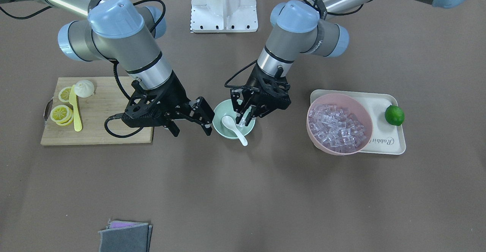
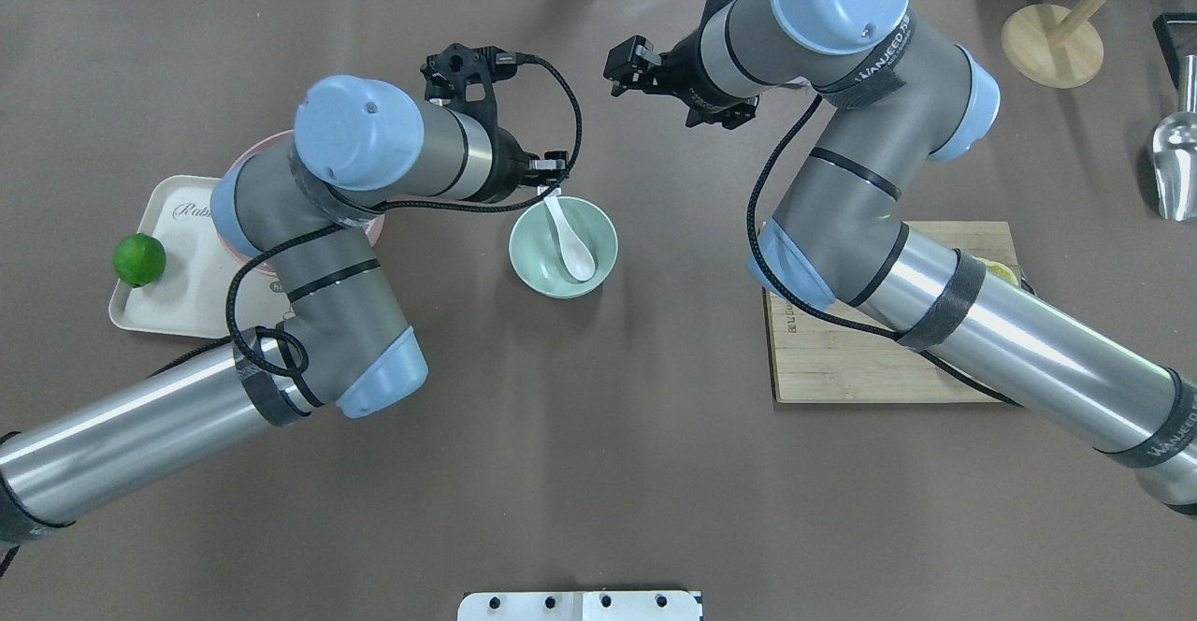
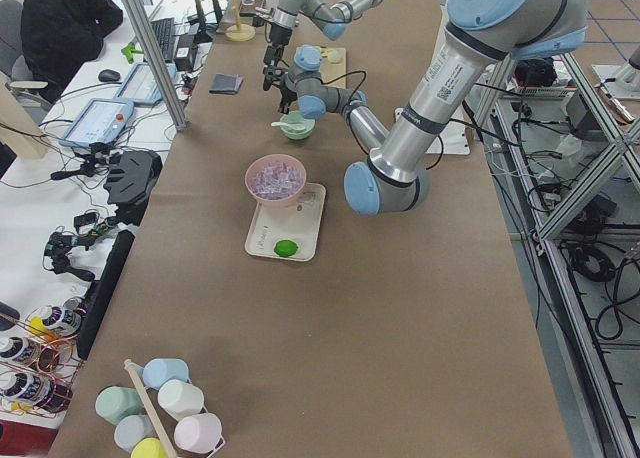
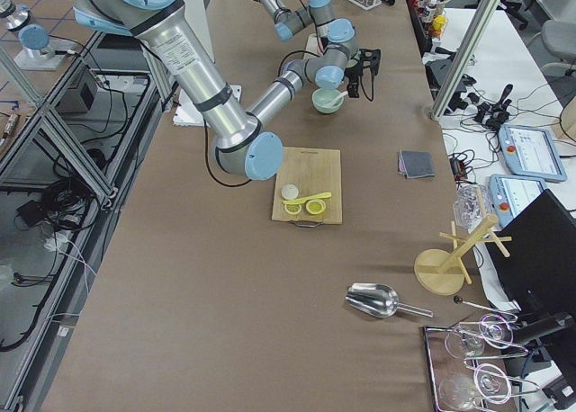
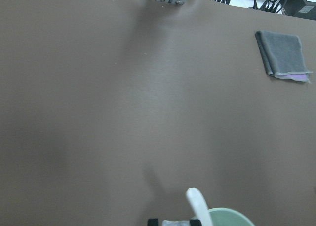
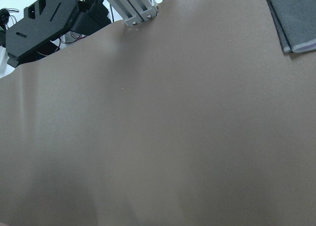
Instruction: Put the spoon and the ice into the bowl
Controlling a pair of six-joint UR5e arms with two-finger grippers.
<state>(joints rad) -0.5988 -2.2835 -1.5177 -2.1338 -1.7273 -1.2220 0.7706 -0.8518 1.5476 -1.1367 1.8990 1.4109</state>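
Note:
The white spoon (image 1: 233, 127) lies in the mint-green bowl (image 1: 222, 129), its handle over the rim; both also show in the overhead view, spoon (image 2: 570, 238) and bowl (image 2: 533, 266). My left gripper (image 1: 245, 122) hangs over the bowl's edge, shut on a clear ice cube (image 5: 175, 222) that shows between its tips in the left wrist view. More ice (image 1: 336, 128) fills the pink bowl (image 1: 312, 132). My right gripper (image 1: 191, 125) is open and empty, beside the mint bowl on its cutting-board side.
The pink bowl stands on a cream tray (image 1: 383, 145) with a lime (image 1: 394, 115). A cutting board (image 1: 102, 125) holds lemon slices, a yellow knife (image 1: 76, 109) and a bun (image 1: 84, 88). A grey cloth (image 1: 125, 237) lies at the table's far edge.

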